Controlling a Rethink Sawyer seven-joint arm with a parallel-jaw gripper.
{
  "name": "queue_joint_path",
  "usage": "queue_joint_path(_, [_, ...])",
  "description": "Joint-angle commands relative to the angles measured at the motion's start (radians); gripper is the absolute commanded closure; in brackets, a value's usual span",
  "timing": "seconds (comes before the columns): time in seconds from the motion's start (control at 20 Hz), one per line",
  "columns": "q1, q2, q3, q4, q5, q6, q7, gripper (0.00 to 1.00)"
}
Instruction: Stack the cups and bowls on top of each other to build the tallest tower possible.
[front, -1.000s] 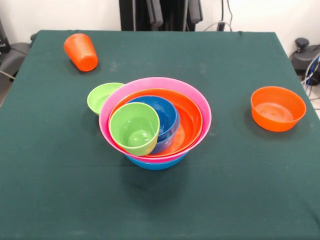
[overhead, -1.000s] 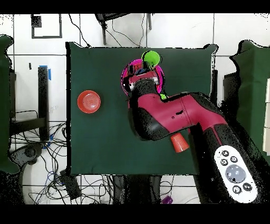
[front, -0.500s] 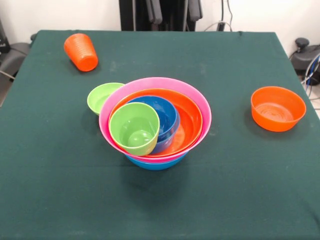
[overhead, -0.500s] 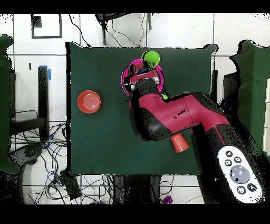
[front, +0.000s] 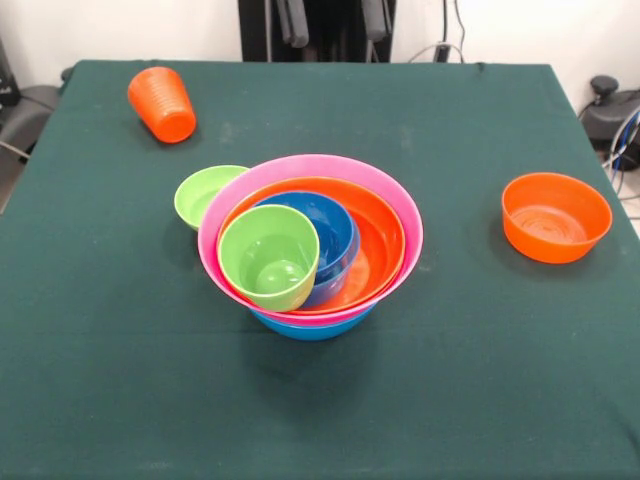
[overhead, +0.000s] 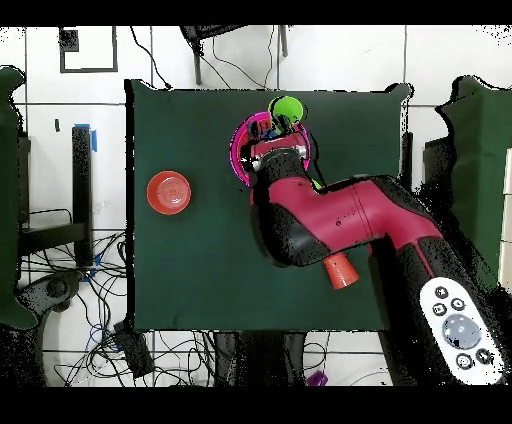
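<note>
The tower stands mid-table: a large blue bowl (front: 312, 325) at the bottom, then a pink bowl (front: 405, 215), an orange bowl (front: 378, 240) and a small blue bowl (front: 330, 225). A lime green cup (front: 268, 257) leans tilted against the small blue bowl's near side. Touching the pink bowl's left rim is a small lime-green bowl (front: 203, 193). The orange ribbed cup (front: 162, 103) lies tipped at the far left. A small orange bowl (front: 555, 216) sits alone at the right. My gripper (front: 333, 20) shows only its dark tips at the top edge, open and holding nothing, high above the tower.
Overhead, my red arm (overhead: 320, 215) covers most of the tower; the pink bowl's rim (overhead: 238, 150), lime green cup (overhead: 290, 106), orange cup (overhead: 341, 270) and small orange bowl (overhead: 168, 192) show around it. The green table (front: 450, 400) ends near each picture edge.
The gripper tips have shifted a little to the left along the top edge of the front view, and the arm has moved slightly overhead. No cup or bowl has moved.
</note>
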Motion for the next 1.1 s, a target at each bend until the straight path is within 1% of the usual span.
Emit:
queue_joint_path(0.05, [0.053,0.065,-0.03,0.034,0.02,0.162,0.006,0.0])
queue_joint_path(0.2, [0.076,0.08,-0.052,0.007,0.017,0.17,0.007,0.0])
queue_joint_path(0.25, [0.089,0.081,-0.07,0.002,0.014,0.146,0.026,0.0])
queue_joint_path(0.35, [0.128,0.047,-0.118,-0.01,-0.02,0.085,0.048,0.0])
queue_joint_path(0.4, [0.153,0.032,-0.154,-0.014,-0.025,0.051,0.071,0.0])
queue_joint_path(0.5, [0.231,0.016,-0.252,-0.031,-0.045,-0.051,0.098,0.0])
queue_joint_path(0.6, [0.345,0.028,-0.4,-0.066,-0.035,-0.187,0.078,0.0])
queue_joint_path(0.65, [0.419,0.026,-0.511,-0.091,-0.001,-0.258,0.042,0.0])
queue_joint_path(0.7, [0.412,0.014,-0.488,-0.09,-0.019,-0.24,0.032,0.0])
queue_joint_path(0.85, [0.427,-0.03,-0.48,-0.094,-0.046,-0.186,0.009,0.0])
queue_joint_path(0.95, [0.474,0.003,-0.547,-0.107,-0.01,-0.239,0.006,0.0])
queue_joint_path(1.05, [0.483,0.008,-0.551,-0.111,-0.014,-0.236,0.004,0.0])
queue_joint_path(1.1, [0.501,0.014,-0.576,-0.111,-0.004,-0.251,0.003,0.0])
